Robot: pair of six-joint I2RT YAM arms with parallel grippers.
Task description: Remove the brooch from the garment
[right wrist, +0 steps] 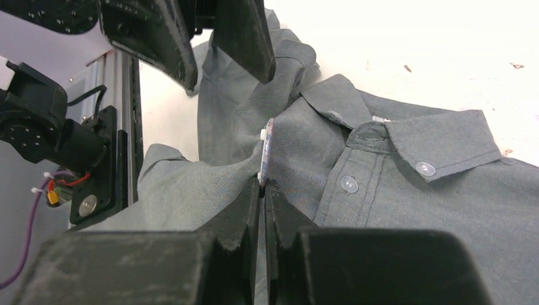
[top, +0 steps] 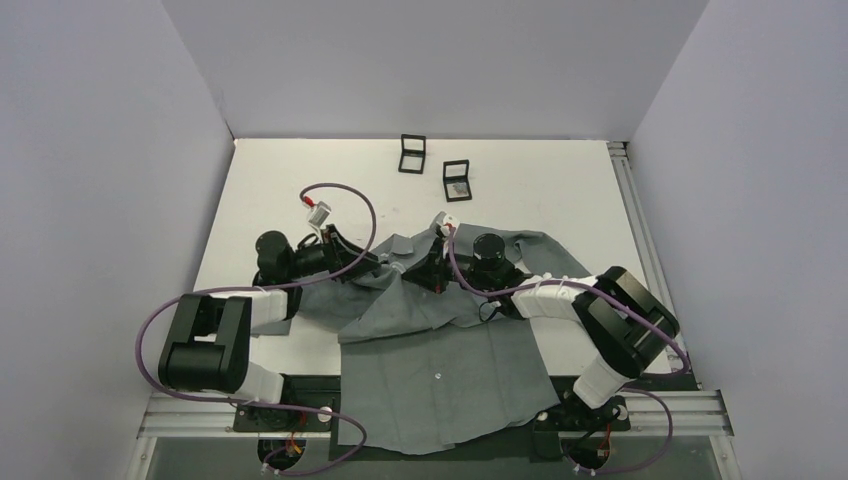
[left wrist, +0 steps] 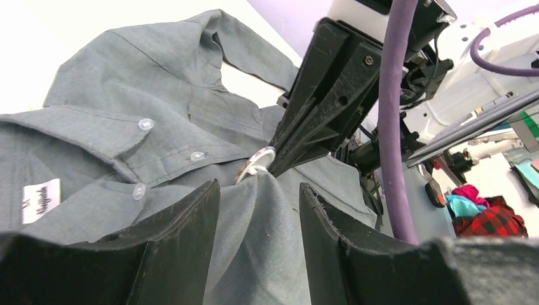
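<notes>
The garment (top: 440,380) is a grey button-up shirt lying crumpled on the white table, collar toward the far side. The brooch (right wrist: 266,149) stands edge-on by the collar, a thin disc with a small white clasp, pulling the cloth into a peak. My right gripper (right wrist: 262,184) is shut on the brooch's lower edge. From the left wrist view the brooch (left wrist: 254,166) shows at the tip of the right fingers (left wrist: 318,108). My left gripper (left wrist: 259,187) is open and is held just short of the brooch and the raised ridge of shirt (left wrist: 127,82). In the top view both grippers (top: 392,272) (top: 437,268) meet over the collar.
Two small square black boxes (top: 412,153) (top: 457,180) sit on the table beyond the shirt. An aluminium rail (top: 625,200) runs along the right table edge. Grey walls enclose three sides. Purple cables (left wrist: 391,127) loop around both arms.
</notes>
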